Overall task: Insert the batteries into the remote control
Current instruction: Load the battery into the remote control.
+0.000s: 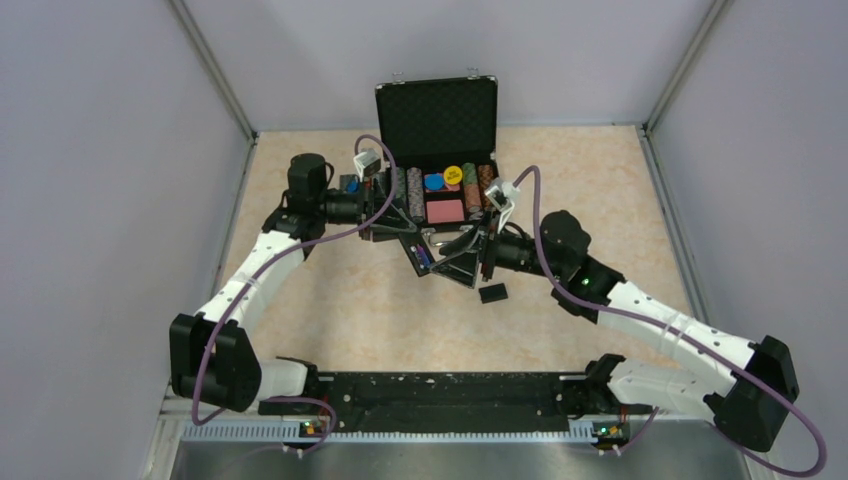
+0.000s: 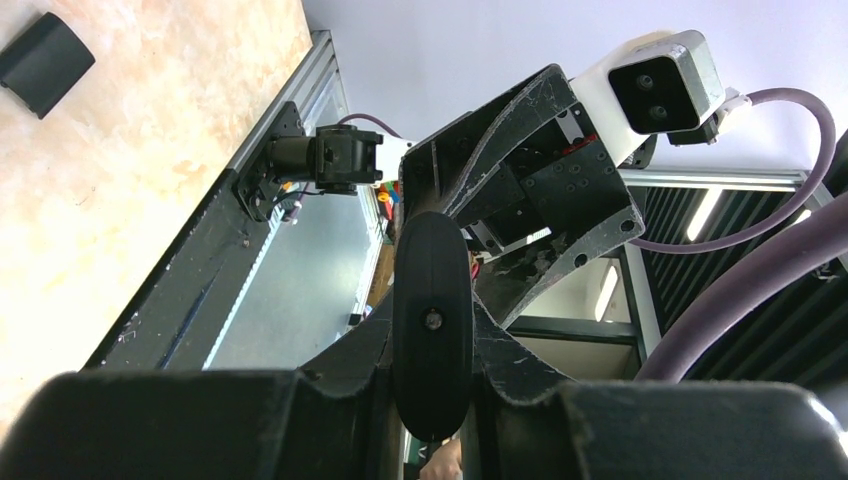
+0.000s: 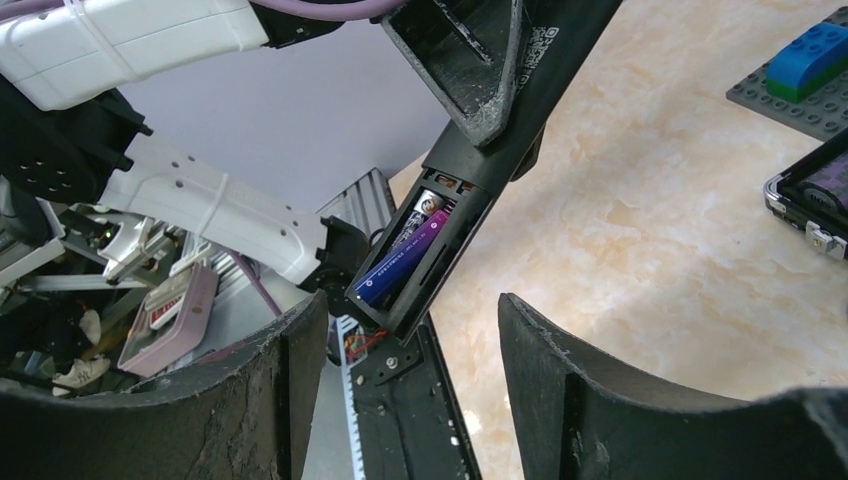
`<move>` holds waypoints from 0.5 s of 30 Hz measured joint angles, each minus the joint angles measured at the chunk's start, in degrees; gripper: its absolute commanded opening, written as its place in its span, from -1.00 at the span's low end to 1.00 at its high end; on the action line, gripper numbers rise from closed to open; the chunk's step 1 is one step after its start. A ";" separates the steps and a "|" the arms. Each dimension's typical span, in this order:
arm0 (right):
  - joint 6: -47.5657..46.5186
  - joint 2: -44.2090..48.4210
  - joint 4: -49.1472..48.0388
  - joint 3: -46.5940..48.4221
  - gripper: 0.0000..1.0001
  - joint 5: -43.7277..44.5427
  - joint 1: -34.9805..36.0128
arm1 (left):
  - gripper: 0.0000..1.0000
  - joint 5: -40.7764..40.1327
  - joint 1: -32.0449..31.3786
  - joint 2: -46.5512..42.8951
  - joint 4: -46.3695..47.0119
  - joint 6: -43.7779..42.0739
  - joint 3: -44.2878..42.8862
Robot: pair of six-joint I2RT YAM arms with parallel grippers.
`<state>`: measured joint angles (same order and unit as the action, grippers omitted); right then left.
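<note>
Over the beige marbled table you have the remote control held tilted off the surface, its compartment open with the batteries lying inside. Your left gripper is clamped on its other end; your right gripper hangs with jaws apart either side of the compartment end. A small black cover lies nearby on the table, an open chip case behind

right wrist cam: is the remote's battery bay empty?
No, a purple battery lies in the open bay of the remote control.
</note>
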<state>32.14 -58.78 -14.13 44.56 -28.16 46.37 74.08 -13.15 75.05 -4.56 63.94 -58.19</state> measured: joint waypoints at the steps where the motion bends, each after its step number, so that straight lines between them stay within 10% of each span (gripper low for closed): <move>1: -0.02 -0.11 0.02 0.00 0.23 -0.07 0.00 | -1.00 0.00 0.00 0.00 -0.11 -0.04 0.00; 15: 0.07 -2.05 0.39 0.00 0.18 0.39 0.00 | -1.00 -0.24 0.00 0.00 -0.26 -0.68 0.00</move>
<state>32.21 -60.84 -13.74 44.56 -27.77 46.37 73.84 -13.15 75.05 -4.82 63.26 -58.19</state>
